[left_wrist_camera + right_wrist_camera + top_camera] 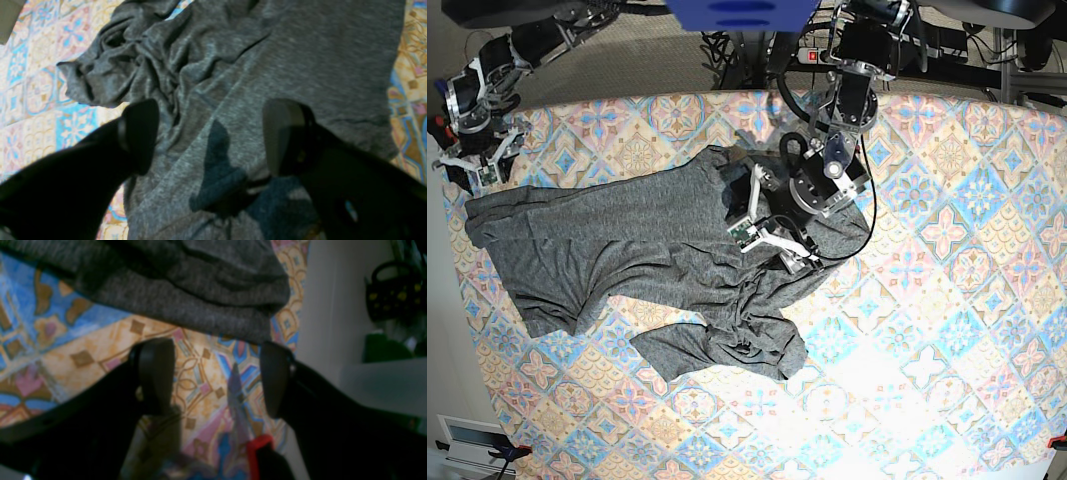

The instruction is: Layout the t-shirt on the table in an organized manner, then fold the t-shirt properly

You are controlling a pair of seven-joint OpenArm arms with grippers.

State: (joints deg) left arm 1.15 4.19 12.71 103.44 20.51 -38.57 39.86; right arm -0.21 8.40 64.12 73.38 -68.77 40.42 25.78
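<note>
Black fingers [140, 133] of our left claw [213, 136] filled the bottom of the left wrist view, spread wide with nothing between them, hanging well above the t-shirt [267, 60]. Under them the grey jersey lay fairly smooth; up and to the left of the claw it bunched into a crumpled knot beside bare patterned counter [36, 100].

Our right claw [217, 376] was equally wide open and empty, over bare counter [100, 350] near the edge. The shirt's folded rim [200, 306] lay just beyond its fingertips, apart from them.

From the base view, the t-shirt [617, 250] ran long across the counter [947, 300], from the right claw [482, 160] at that view's far left to the left claw [772, 235] near the middle, with a twisted tail trailing toward the near edge. The garment was only half spread, so we judged the layout step unfinished.

The relation that mattered: 2 claws sat at opposite ends of the shirt's long axis. The left was already over cloth and nearer the bunched part; the right had a short reach forward to the rim. We judged a pinch at each end and a pull apart along that axis would flatten it.
</note>
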